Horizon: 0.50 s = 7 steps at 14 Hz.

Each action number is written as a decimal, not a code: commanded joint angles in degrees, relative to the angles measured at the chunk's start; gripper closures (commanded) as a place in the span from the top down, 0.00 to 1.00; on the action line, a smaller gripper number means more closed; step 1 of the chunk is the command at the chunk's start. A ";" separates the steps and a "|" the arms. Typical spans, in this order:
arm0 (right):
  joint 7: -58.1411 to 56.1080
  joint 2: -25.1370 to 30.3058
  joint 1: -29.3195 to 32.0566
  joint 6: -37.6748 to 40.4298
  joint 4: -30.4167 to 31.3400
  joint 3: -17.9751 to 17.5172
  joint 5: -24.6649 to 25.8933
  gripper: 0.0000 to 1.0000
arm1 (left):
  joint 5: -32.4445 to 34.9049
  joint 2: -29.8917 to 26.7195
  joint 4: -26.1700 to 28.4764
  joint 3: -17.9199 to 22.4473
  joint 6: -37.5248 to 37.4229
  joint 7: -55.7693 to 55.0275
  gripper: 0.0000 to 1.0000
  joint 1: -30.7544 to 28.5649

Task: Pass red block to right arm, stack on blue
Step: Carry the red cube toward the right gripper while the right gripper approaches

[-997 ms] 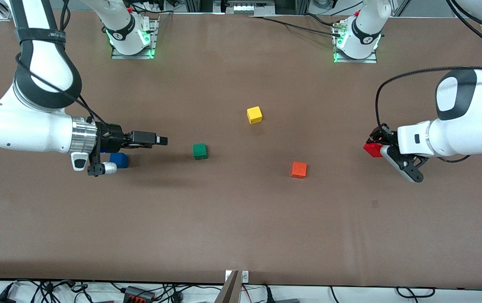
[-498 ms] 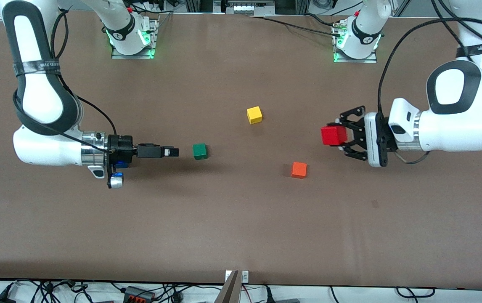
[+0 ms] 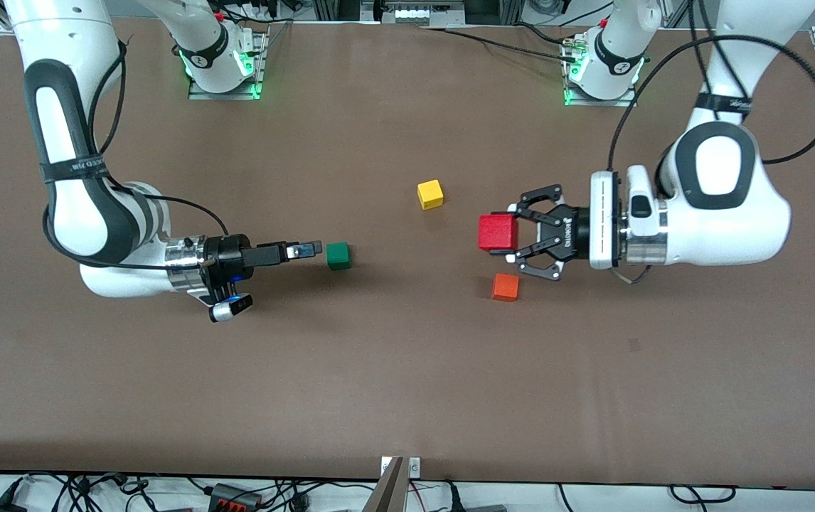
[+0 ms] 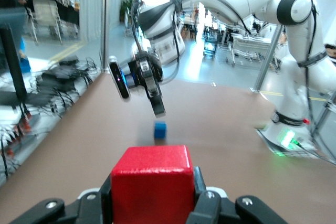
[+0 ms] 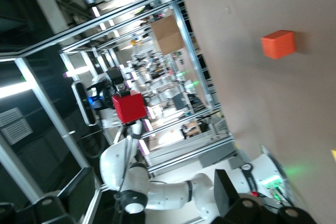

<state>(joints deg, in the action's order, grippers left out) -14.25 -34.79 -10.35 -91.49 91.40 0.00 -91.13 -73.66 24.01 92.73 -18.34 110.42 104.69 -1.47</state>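
— Where's the red block (image 3: 498, 232)?

— Clenched in the left hand (image 3: 514, 235), high over the table near the orange cube (image 3: 505, 286), facing the right arm.

— And the right hand (image 3: 306, 248)?

— Fingers spread, empty, by the green cube (image 3: 338, 255), pointing straight back. The gap between them is what matters.

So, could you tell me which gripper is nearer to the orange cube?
Left. The left gripper, holding the red block, hovers high over the table near the orange cube; the right gripper is open beside the green cube.
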 commanded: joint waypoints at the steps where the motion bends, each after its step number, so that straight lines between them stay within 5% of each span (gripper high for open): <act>1: -1.04 -0.98 -0.19 2.02 -0.79 -0.18 -4.04 1.00 | -8.67 1.65 1.05 -1.08 4.61 8.49 0.15 2.42; 7: -1.13 -3.09 -5.19 1.76 -0.96 -0.18 -9.50 1.00 | -30.72 5.69 1.23 -1.08 14.36 23.09 0.15 11.12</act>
<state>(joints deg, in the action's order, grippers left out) -14.45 -36.45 -13.13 -89.64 91.39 -0.23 -98.98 -98.30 28.86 94.30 -19.31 121.89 123.37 7.45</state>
